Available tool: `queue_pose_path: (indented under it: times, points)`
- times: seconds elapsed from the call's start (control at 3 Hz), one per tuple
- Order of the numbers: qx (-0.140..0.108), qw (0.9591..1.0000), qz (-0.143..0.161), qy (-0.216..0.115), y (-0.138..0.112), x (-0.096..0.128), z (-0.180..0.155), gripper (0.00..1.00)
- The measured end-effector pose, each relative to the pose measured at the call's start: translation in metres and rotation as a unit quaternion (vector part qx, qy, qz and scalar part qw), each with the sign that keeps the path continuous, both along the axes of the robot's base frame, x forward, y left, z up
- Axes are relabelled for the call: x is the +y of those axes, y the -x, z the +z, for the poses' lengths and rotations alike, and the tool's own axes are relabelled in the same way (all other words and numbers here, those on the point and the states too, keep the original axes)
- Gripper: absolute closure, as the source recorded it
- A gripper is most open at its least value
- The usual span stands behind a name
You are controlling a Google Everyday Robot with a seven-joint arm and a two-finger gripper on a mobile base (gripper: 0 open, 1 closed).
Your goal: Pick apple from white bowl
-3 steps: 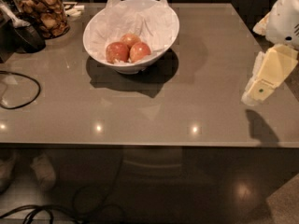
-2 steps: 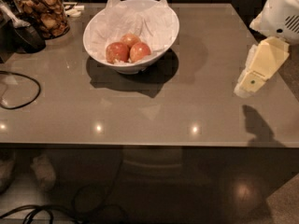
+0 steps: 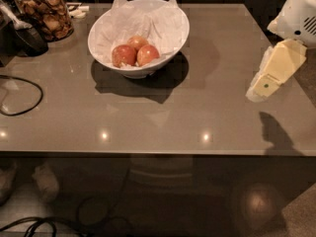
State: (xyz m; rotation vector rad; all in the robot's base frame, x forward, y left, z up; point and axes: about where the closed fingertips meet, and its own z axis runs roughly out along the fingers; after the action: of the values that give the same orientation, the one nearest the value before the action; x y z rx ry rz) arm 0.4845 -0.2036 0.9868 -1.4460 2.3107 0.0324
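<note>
The white bowl point(image 3: 143, 71), lined with crumpled white paper, stands at the back middle of the grey table point(image 3: 158, 117). Three apples lie together in it. The red-orange apple point(image 3: 148, 55) with a paler patch is the right one. A darker red apple point(image 3: 123, 56) lies to its left and a yellower-orange one point(image 3: 138, 42) sits behind them. My gripper point(image 3: 266, 85), cream-coloured on a white arm, hangs over the table's right edge. It points down and to the left, well to the right of the bowl, and nothing shows in it.
A glass jar of brown snacks point(image 3: 45, 13) stands at the back left, with a black object point(image 3: 27, 36) beside it. A black cable point(image 3: 22, 98) loops on the table's left side. The table's front edge runs across the lower middle.
The gripper has shifted a little to the left, further over the table's right edge. The bowl and the apples have not moved.
</note>
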Motion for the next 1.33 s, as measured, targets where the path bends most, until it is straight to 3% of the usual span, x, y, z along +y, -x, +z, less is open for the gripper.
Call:
queue_pose_path:
  times: [0.33, 0.67, 1.33]
  points:
    - [-0.014, 0.9999, -0.003, -0.007, -0.036, 0.041, 0.017, 0.0]
    - [-0.014, 0.9999, -0.003, -0.007, -0.036, 0.041, 0.017, 0.0]
    - [-0.012, 0.9993, -0.007, -0.034, -0.068, 0.07, 0.025, 0.0]
